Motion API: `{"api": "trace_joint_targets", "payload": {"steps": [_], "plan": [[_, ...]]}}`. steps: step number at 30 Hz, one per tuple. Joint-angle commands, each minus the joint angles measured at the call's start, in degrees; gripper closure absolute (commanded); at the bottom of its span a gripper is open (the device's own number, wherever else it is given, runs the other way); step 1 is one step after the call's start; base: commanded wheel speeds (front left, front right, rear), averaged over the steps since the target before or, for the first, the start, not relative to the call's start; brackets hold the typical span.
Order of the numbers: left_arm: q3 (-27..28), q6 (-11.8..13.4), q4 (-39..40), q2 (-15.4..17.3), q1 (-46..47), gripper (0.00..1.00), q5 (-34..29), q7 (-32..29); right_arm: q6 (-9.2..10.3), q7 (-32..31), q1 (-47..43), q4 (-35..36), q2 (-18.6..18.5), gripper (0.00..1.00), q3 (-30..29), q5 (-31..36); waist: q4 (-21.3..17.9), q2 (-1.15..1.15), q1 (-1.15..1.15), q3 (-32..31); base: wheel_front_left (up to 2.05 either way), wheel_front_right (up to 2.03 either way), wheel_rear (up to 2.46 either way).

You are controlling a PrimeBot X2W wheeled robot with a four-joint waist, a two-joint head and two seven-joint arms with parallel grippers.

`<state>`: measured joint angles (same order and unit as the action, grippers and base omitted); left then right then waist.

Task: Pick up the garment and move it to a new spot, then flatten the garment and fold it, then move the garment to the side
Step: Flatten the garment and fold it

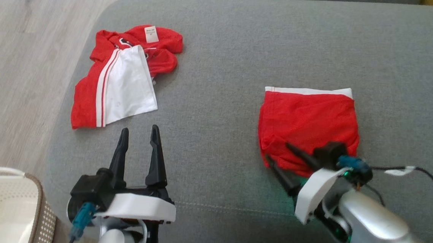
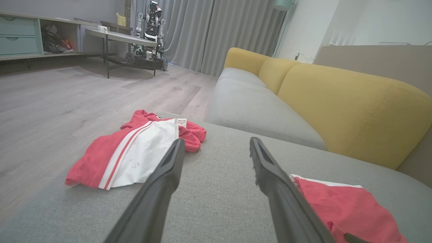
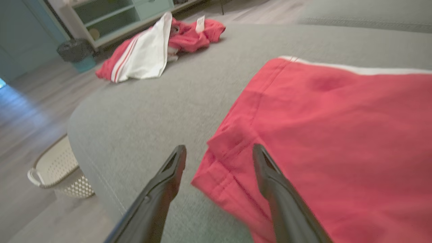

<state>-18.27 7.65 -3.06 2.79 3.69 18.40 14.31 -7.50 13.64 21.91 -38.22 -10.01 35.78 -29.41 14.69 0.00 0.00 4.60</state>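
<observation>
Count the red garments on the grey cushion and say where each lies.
2. A crumpled red-and-white fabric garment lies far left; a folded red fabric garment lies right, at the right claw.

Nothing legible. Only text carrier: small white sewn-in tag (image 1: 151,34) on top of the crumpled red-and-white garment (image 1: 85,104), at its far end. Tag has a few lines of dark print, too small and blurred to read in head view or either wrist view.
</observation>
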Motion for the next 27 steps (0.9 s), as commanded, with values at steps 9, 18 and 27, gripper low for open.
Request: {"api": "trace_joint_targets", "payload": {"steps": [9, 18, 27], "plan": [[3.3, -0.1, 2.7, 0.1, 0.6, 0.00, -0.8, 0.7, 0.01, 1.3, -1.1, 10.4, -2.9, 0.00, -13.4, 0.0, -3.0, 0.00, 0.00, -1.7, 0.00, 0.00, 0.00], [4.0, 0.1, 4.4, 0.1, 0.8, 0.00, -1.0, 0.7, 0.01, 1.3, -9.0, 20.6, 1.2, 0.00, -29.0, 11.1, -5.3, 0.00, 0.00, -1.7, 0.00, 0.00, 0.00], [3.9, 0.1, 4.8, 0.1, 0.3, 0.00, -1.3, 0.7, 0.01, 1.4, -13.7, 23.4, 4.4, 0.00, -32.8, 15.4, -6.1, 0.00, 0.00, -1.7, 0.00, 0.00, 0.00]]}}
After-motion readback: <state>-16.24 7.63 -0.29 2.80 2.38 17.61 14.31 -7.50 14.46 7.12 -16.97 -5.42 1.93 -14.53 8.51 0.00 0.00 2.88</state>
